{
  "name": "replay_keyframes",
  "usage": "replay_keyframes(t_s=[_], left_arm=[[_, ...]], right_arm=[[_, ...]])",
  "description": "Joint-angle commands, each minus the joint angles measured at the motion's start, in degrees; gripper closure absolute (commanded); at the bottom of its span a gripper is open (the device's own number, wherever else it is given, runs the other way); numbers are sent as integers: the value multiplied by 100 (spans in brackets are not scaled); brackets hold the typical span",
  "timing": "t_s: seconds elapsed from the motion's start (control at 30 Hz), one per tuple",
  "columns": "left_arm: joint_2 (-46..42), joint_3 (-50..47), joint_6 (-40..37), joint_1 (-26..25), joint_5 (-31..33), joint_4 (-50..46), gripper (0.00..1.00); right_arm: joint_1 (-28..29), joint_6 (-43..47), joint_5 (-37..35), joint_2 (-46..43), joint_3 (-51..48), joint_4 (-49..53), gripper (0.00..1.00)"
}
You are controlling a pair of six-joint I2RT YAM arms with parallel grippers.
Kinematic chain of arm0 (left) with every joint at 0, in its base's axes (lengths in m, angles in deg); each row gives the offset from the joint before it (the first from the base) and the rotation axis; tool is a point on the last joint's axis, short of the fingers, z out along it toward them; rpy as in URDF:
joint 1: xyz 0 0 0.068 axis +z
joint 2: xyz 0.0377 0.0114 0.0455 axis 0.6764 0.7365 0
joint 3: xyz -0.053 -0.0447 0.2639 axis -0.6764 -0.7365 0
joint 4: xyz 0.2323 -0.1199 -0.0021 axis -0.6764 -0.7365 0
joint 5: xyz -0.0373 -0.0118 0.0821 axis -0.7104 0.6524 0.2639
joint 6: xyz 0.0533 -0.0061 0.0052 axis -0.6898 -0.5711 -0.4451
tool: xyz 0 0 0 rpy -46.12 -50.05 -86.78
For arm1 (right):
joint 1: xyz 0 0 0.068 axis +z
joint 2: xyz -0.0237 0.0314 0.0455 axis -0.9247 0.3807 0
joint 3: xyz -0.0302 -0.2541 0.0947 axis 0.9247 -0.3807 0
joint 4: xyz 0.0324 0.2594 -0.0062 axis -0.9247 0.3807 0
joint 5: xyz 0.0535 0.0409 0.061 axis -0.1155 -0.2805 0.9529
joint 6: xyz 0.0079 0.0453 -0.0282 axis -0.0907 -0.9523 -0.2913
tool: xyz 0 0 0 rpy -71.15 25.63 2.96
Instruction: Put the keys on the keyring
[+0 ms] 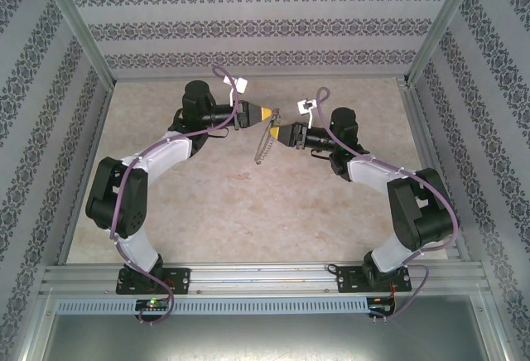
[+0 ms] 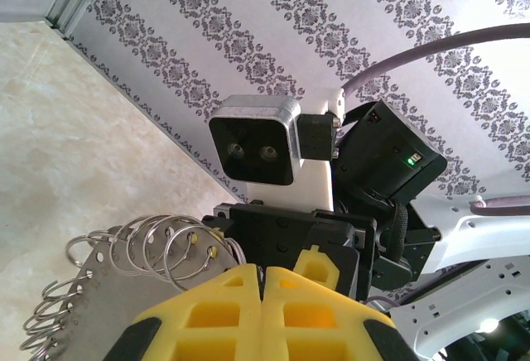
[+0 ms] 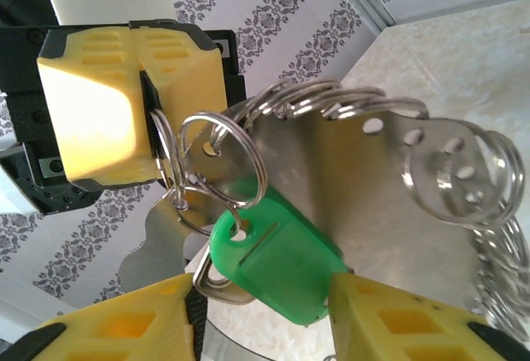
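While the left gripper (image 2: 262,295) clamps the keyring (image 3: 348,187) (rings (image 3: 464,170) crowd its rim), the right gripper (image 3: 265,315) is closing on the key (image 3: 277,257).

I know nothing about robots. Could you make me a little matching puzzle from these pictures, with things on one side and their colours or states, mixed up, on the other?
Things:
1 key
2 keyring
3 left gripper
4 wall

Descriptions:
A pale with grey patterned stripes
B shut
C green head, between the right gripper's yellow fingers
D silvery plate edged with wire rings

Pairs: 1-C, 2-D, 3-B, 4-A
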Motion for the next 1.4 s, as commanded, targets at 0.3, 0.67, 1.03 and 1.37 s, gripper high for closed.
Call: replay_keyframes(t_s=[0.3,0.67,1.03,1.37], left_arm=[[-278,-84,76,-59,36,499,100],[-365,-239,127,-60,189,763,100],[-379,-301,177,-62,242,952,100],[-414,-384,199,-62,269,1053,100]], right_arm=[[65,194,12,-166,4,-80,98],[221,372,122,-377,-5,220,100],[391,708,157,-432,-33,637,100],[379,744,-7,-489,89,756,100]])
